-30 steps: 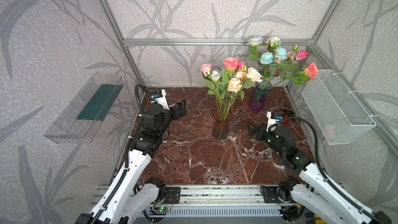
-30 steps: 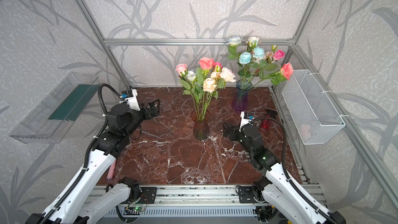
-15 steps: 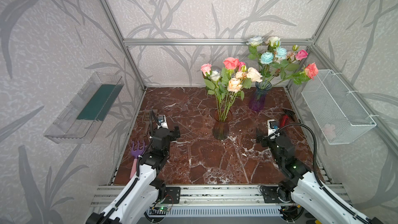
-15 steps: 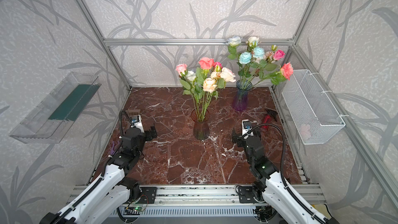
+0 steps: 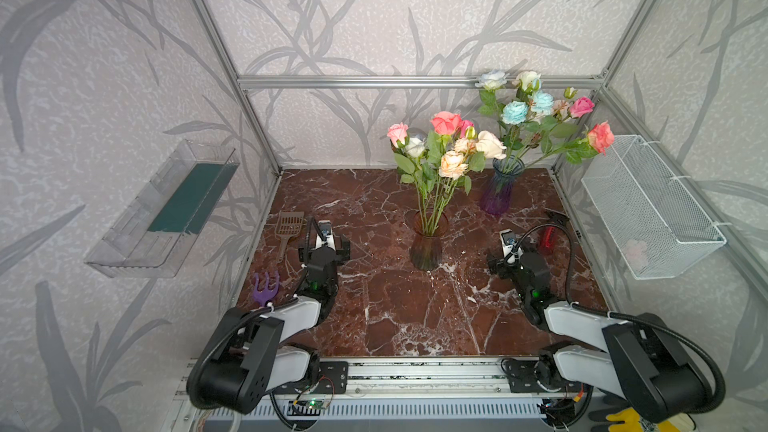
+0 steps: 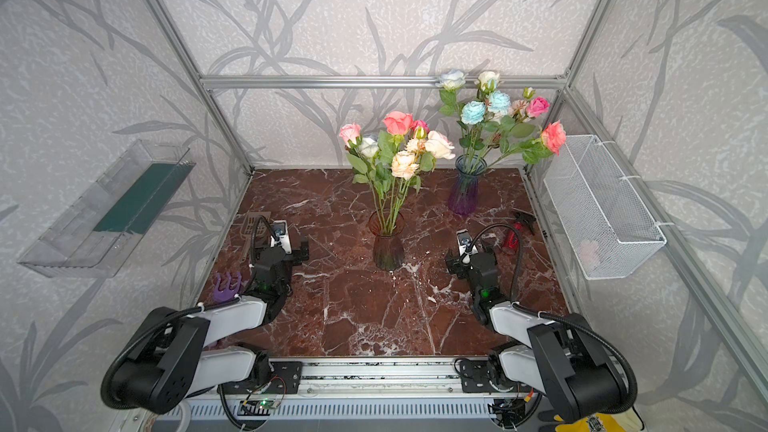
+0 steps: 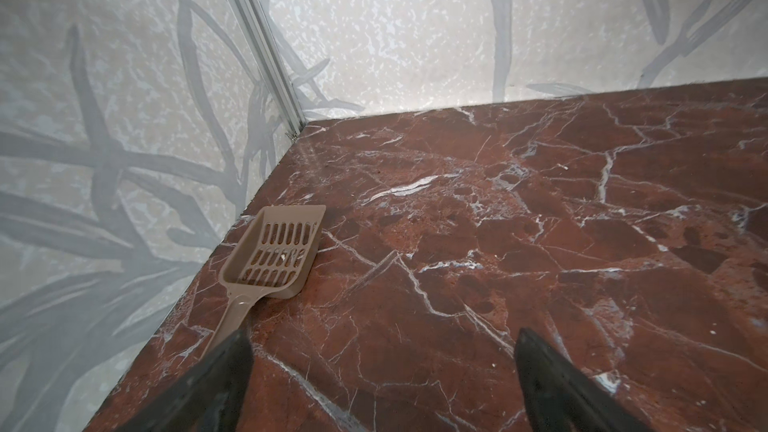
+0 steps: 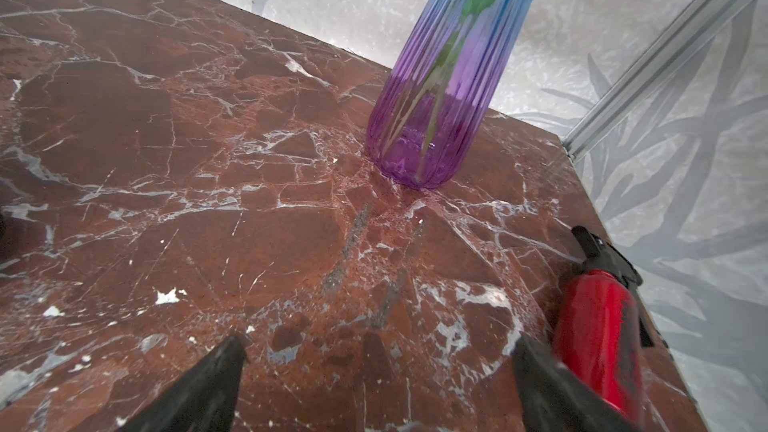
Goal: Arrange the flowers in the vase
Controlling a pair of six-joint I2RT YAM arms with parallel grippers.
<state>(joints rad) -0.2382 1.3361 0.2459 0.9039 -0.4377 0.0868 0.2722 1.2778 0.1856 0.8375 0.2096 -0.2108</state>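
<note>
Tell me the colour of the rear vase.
The rear vase is purple below, blue above; best in right wrist view.

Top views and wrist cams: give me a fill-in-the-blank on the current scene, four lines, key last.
The brown vase holds one bunch of flowers; the rear vase is blue on top and ____ at its base.
The red spray bottle lies on the table on the ____ arm's side.
The tan scoop lies on the ____ arm's side.
The left gripper and right gripper have jaws ____, holding nothing.
Missing: purple; right; left; open.
</note>
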